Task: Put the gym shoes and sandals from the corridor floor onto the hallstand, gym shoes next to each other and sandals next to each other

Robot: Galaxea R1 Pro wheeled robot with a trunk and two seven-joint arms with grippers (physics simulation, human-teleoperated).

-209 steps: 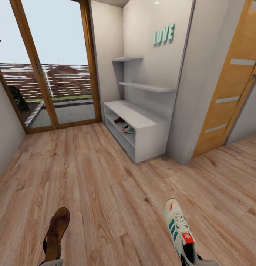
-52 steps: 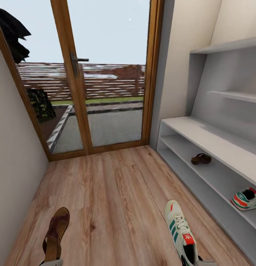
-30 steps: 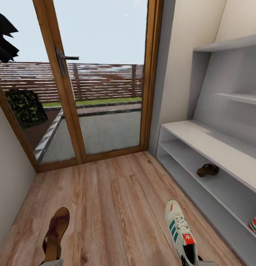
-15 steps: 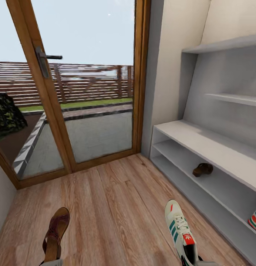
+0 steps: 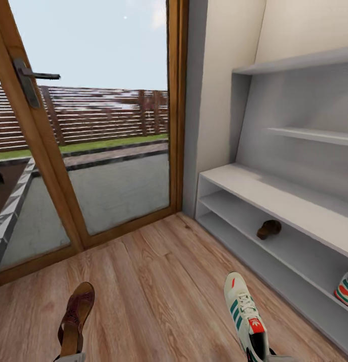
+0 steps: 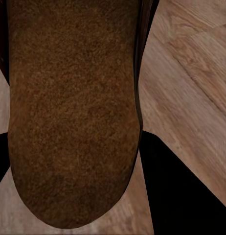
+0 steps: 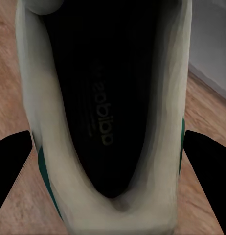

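Even, bright daylight comes through the glazed door (image 5: pixel 93 125), where the pale sky is close to washed out, and the corridor floor (image 5: pixel 159 281) and the hallstand (image 5: pixel 274 193) are lit flatly with only soft shade inside the open shelves and no hard shadows. The head view is a wide-angle render whose uprights lean outward toward the edges, and its textures look slightly soft. Both wrist views are dim and blurred at close range, with solid black patches at their lower corners.

Black wedge-shaped fingers (image 7: pixel 12 169); pale grey wrist casing (image 5: pixel 71 357) above.
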